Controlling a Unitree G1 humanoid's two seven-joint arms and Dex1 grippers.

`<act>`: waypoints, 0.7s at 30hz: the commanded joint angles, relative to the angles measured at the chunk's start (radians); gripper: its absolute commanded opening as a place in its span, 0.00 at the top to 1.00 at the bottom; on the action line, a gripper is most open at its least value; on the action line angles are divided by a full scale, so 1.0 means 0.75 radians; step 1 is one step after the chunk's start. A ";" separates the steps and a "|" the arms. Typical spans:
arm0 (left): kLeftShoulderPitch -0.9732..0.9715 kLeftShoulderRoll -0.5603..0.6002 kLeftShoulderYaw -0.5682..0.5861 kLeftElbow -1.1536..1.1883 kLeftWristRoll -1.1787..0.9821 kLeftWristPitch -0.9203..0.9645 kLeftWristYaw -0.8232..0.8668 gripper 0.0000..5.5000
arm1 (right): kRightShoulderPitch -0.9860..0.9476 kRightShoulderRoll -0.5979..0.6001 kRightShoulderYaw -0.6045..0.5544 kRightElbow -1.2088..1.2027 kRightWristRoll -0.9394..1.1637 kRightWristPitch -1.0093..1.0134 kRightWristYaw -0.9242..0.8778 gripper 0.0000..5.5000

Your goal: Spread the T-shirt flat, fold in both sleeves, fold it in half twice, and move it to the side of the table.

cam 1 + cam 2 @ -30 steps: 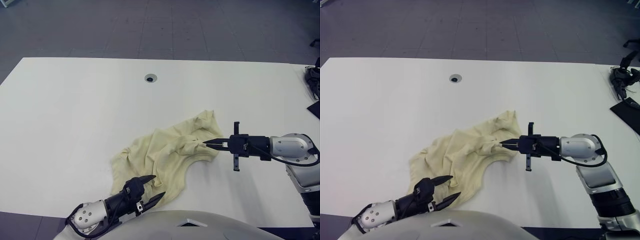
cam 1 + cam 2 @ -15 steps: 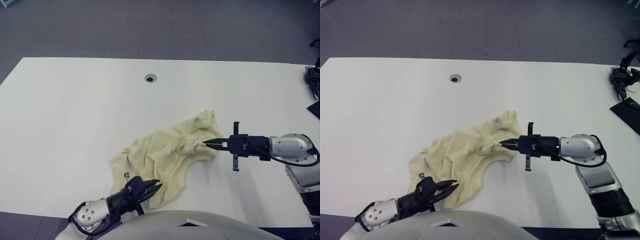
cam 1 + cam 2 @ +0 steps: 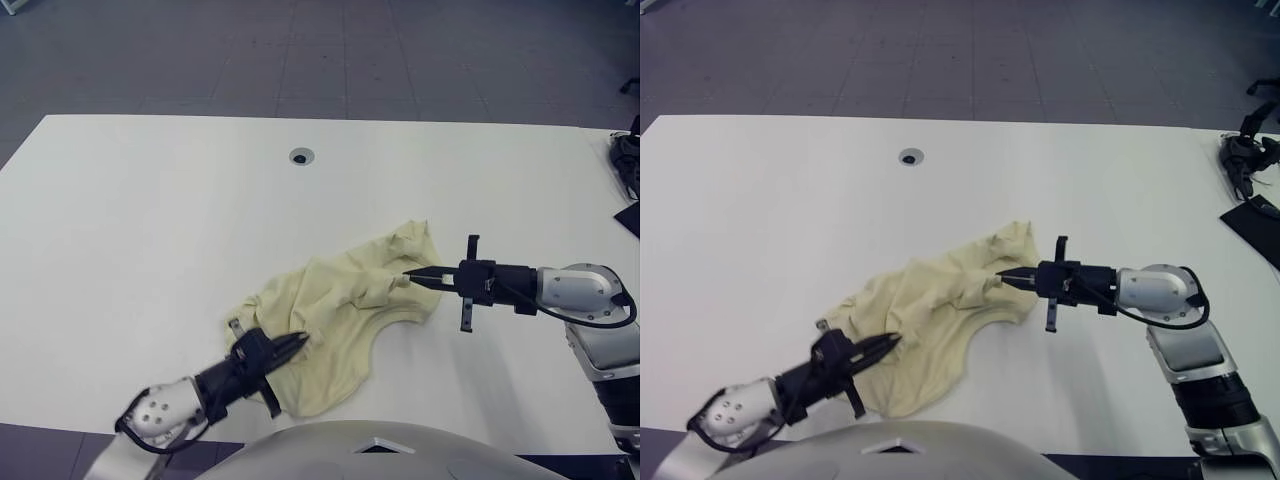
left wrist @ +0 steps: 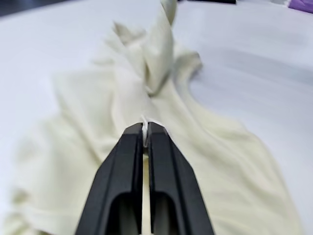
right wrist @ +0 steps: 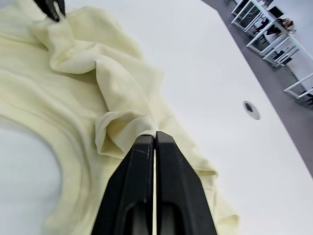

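Left gripper (image 3: pixel 300 342) advanced; its fingers (image 4: pixel 122 166), like right gripper's (image 3: pixel 408 272), clamp bunched T-shirt (image 3: pixel 330 310), sleeves hidden

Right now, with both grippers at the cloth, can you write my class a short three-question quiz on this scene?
1. True or false: the pale yellow cotton T-shirt lies spread flat on the white table.
2. The left gripper is: A) open, clear of the cloth; B) shut on the T-shirt; C) shut on the table's edge.
3. Fill in: the right gripper pinches a fold on the robot's ____ side of the T-shirt.
Key: 1 false, it is bunched; 2 B; 3 right.
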 commanded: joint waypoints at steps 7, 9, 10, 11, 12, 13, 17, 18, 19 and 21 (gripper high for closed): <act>-0.497 0.121 0.364 0.200 -0.046 0.087 0.081 0.99 | -0.327 0.112 -0.075 0.267 -0.195 -0.154 -0.298 1.00; -0.622 0.140 0.317 0.363 0.085 0.055 0.110 0.99 | -0.452 0.146 -0.022 0.401 -0.375 -0.226 -0.427 1.00; -0.670 0.146 0.294 0.427 0.148 0.040 0.128 0.99 | -0.505 0.163 0.003 0.461 -0.448 -0.258 -0.481 1.00; -0.717 0.157 0.255 0.492 0.235 0.012 0.146 0.99 | -0.568 0.187 0.027 0.531 -0.525 -0.290 -0.553 1.00; -0.762 0.161 0.217 0.552 0.314 -0.010 0.163 0.99 | -0.625 0.207 0.049 0.599 -0.596 -0.321 -0.624 1.00; -0.813 0.166 0.170 0.617 0.398 -0.035 0.181 0.99 | -0.687 0.223 0.076 0.677 -0.691 -0.350 -0.726 1.00; -0.994 0.153 0.053 0.873 0.631 -0.097 0.259 0.99 | -0.896 0.285 0.167 0.973 -0.991 -0.411 -1.121 1.00; -1.045 0.144 0.024 0.955 0.677 -0.112 0.278 0.99 | -0.939 0.300 0.193 1.038 -1.047 -0.412 -1.201 1.00; -1.089 0.134 -0.004 1.030 0.710 -0.129 0.285 0.99 | -0.977 0.316 0.221 1.101 -1.090 -0.410 -1.260 1.00; -1.145 0.116 -0.052 1.152 0.767 -0.161 0.301 0.99 | -1.053 0.353 0.293 1.231 -1.185 -0.403 -1.365 1.00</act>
